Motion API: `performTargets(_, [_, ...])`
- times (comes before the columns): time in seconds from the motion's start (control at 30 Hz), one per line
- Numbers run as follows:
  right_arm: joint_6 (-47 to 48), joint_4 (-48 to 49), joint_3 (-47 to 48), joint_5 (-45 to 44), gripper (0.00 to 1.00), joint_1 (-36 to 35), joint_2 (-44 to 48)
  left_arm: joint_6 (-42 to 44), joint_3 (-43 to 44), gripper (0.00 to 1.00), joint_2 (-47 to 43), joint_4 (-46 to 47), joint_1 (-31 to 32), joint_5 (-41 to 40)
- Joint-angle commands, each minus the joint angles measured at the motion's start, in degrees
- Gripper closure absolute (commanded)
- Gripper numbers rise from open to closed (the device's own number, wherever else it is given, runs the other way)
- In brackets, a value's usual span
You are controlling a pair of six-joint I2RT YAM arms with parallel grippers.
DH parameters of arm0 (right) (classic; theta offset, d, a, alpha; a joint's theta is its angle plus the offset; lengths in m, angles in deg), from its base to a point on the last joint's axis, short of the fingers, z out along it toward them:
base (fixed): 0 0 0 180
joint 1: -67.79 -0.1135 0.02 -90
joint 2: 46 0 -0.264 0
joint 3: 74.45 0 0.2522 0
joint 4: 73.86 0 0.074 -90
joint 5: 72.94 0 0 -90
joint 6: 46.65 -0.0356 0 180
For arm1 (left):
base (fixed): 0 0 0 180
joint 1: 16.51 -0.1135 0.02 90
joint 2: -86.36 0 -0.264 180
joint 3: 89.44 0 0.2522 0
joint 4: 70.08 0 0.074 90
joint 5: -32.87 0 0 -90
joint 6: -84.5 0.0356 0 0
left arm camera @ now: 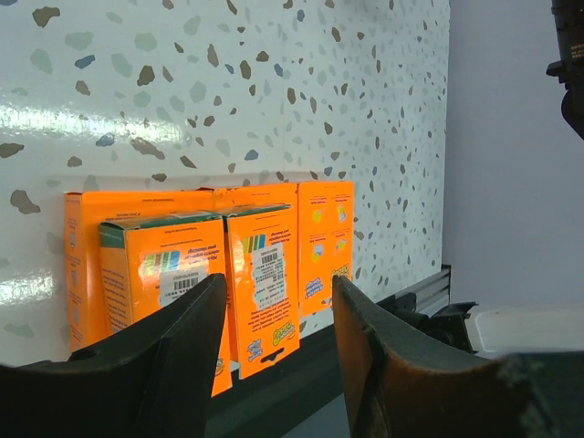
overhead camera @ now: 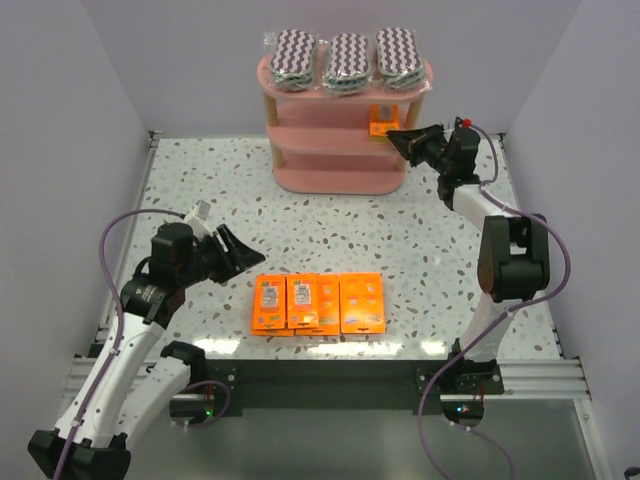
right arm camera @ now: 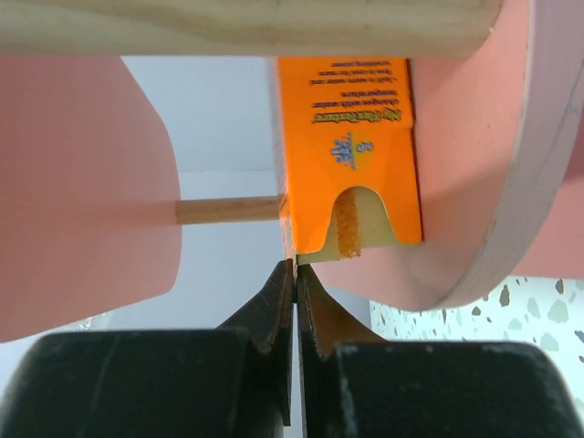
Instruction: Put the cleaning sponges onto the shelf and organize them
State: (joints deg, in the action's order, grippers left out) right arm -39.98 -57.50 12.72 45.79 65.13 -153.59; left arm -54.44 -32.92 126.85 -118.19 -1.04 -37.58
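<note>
Three zigzag-patterned sponge packs (overhead camera: 348, 62) lie side by side on the top board of the pink shelf (overhead camera: 335, 175). A small orange packet (overhead camera: 381, 122) stands on the middle tier at the right end. My right gripper (overhead camera: 397, 136) is shut, its tips touching that packet's lower corner (right arm camera: 347, 137) without holding it. Several orange packets (overhead camera: 318, 302) lie in a row on the table near the front edge. My left gripper (overhead camera: 245, 255) is open and empty just left of them. The left wrist view shows the packets (left arm camera: 265, 265) beyond its spread jaws.
A wooden post (right arm camera: 228, 210) and the pink boards (right arm camera: 474, 182) closely surround my right gripper (right arm camera: 295, 265). The speckled table (overhead camera: 420, 230) lies between the shelf and the orange row. Grey walls enclose the table on the left, back and right.
</note>
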Motion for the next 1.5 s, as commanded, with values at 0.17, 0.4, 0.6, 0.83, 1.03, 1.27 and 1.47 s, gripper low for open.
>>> performTargets(0.17, [0.4, -0.9, -3.1, 2.9, 0.59, 0.4, 9.0, -0.8, 0.2, 0.45, -2.1, 2.1, 0.1, 0.2])
performTargets(0.4, [2.5, -6.0, -9.1, 4.2, 0.24, 0.3, 18.2, -0.1, 0.6, 0.45, -2.9, 1.0, 0.1, 0.7])
performTargets(0.6, [17.3, -33.7, -17.7, 4.1, 0.23, -3.8, 37.6, 1.7, -1.8, 0.44, -4.0, -3.5, 0.1, -1.4])
performTargets(0.83, [13.2, -46.5, -33.0, -9.2, 0.23, -30.4, 58.4, 3.0, -6.7, 0.45, -7.6, -6.0, 0.1, -0.6])
performTargets(1.03, [3.3, -43.9, -40.7, -24.1, 0.23, -53.5, 59.9, 1.6, -7.3, 0.45, -11.2, -7.2, 0.1, -0.1])
performTargets(1.27, [-2.3, -33.0, -38.6, -32.3, 0.23, -71.2, 44.9, 0.7, -5.7, 0.45, -15.1, -12.2, 0.1, -1.5])
performTargets(1.47, [-11.6, -22.9, -40.4, -48.1, 0.28, -79.2, 39.1, -0.4, -4.6, 0.45, -18.6, -15.9, 0.1, -2.7])
